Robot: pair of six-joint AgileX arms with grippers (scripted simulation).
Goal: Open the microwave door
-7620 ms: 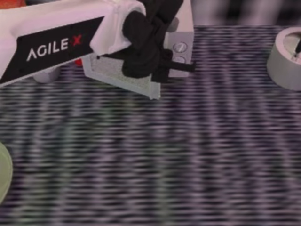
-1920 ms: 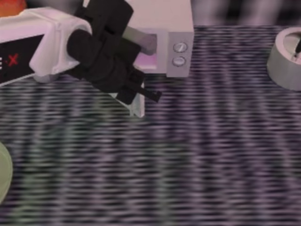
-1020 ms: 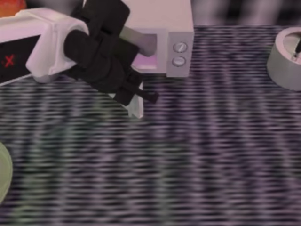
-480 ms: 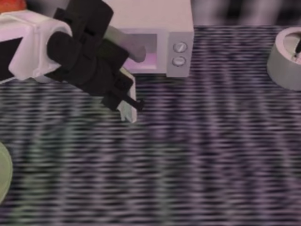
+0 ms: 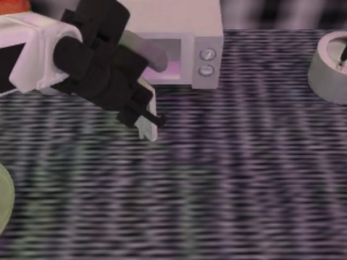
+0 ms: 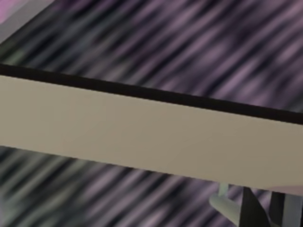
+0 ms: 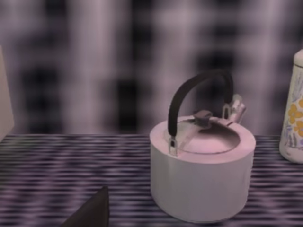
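The microwave (image 5: 181, 32) stands at the far edge of the desk (image 5: 217, 189), a little left of centre in the top view, with its two round knobs (image 5: 206, 62) on the panel at its right. Its cavity shows pale pink inside. The microwave door (image 5: 147, 116) is swung wide, standing out from the front towards the near side of the desk, so that only its thin edge shows from above.

The left end effector (image 5: 142, 115) sits at the door's outer end, its dark body covering most of the door's left face (a thin black finger pokes out past the door's right side). Whether its fingers are clamped on the handle cannot be told from above. The left wrist view is filled by a broad, flat beige band (image 6: 142, 127) with a dark upper edge, crossing the striped desk surface; it is too close to name with certainty.

The right end effector does not appear in the top view. The right wrist view shows a grey round kettle (image 7: 201, 165) with a black arched handle, and beside it a patterned white jug (image 7: 292, 123).
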